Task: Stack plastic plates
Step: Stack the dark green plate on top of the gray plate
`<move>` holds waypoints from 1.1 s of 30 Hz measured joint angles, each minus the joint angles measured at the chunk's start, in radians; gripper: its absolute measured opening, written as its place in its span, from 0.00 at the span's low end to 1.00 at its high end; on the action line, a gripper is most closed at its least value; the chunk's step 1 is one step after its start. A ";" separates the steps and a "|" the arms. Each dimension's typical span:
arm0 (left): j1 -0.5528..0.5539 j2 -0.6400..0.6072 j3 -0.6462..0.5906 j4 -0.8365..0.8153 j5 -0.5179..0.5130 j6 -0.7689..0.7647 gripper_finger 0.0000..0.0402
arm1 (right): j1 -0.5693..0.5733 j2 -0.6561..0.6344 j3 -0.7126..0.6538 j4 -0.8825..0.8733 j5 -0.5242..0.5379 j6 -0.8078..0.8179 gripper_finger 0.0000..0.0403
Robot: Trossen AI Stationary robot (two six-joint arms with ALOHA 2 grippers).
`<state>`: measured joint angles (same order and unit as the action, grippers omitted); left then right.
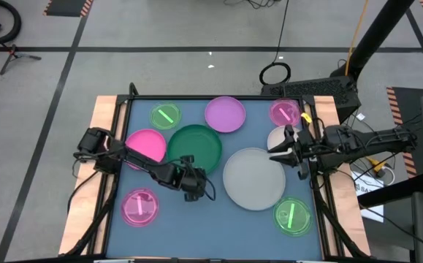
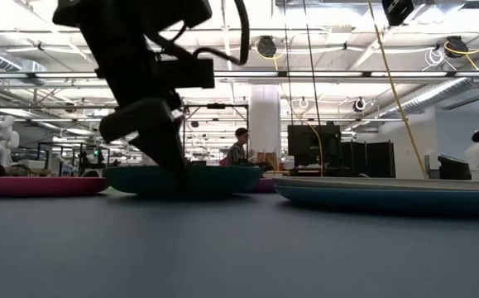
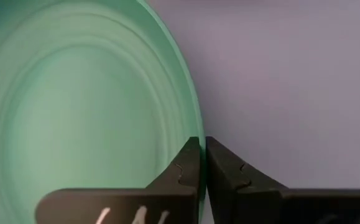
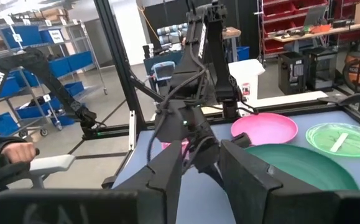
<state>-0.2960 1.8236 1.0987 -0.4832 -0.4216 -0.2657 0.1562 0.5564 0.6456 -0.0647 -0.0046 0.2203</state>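
My left gripper [image 1: 188,162] is shut on the near rim of the medium green plate [image 1: 194,145], which sits mid-table; the low view shows the same gripper [image 2: 163,136] coming down onto that plate [image 2: 210,179]. My right gripper [image 1: 283,148] hovers open near the table's right edge, beside a cream plate [image 1: 275,136] that the arm partly hides. The large grey-white plate [image 1: 253,177] lies flat right of the green one. A pink plate [image 1: 147,145] lies to the left and a lilac plate [image 1: 225,114] toward the far edge. My left gripper pinches the green plate's rim [image 3: 198,127] at its near side, one finger [image 3: 186,165] inside the dish and one finger [image 3: 224,165] outside on the table side. The fingers come slanting down from the near-left. In the low view the plate's base seems to rest on the table.
Small translucent striped plates lie near the corners: green [image 1: 166,115] and pink [image 1: 285,112] far, pink [image 1: 139,207] and green [image 1: 293,216] near. Bare blue table [image 1: 211,219] shows along the near middle. People sit in the room behind.
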 joint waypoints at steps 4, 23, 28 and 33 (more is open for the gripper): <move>-0.027 0.000 0.063 -0.067 -0.026 0.009 0.02 | 0.000 -0.009 0.000 0.000 0.000 -0.005 0.25; -0.055 0.027 0.265 0.134 -0.008 0.334 0.02 | 0.000 -0.009 0.000 -0.001 0.000 -0.052 0.25; -0.038 0.075 0.264 0.241 0.146 0.420 0.02 | 0.000 -0.009 0.000 -0.001 0.000 -0.053 0.25; -0.012 0.114 0.264 0.289 0.267 0.391 0.02 | 0.000 -0.011 0.000 -0.013 0.000 -0.053 0.25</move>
<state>-0.3084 1.9378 1.3628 -0.1940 -0.1549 0.1255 0.1562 0.5457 0.6460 -0.0774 -0.0047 0.1673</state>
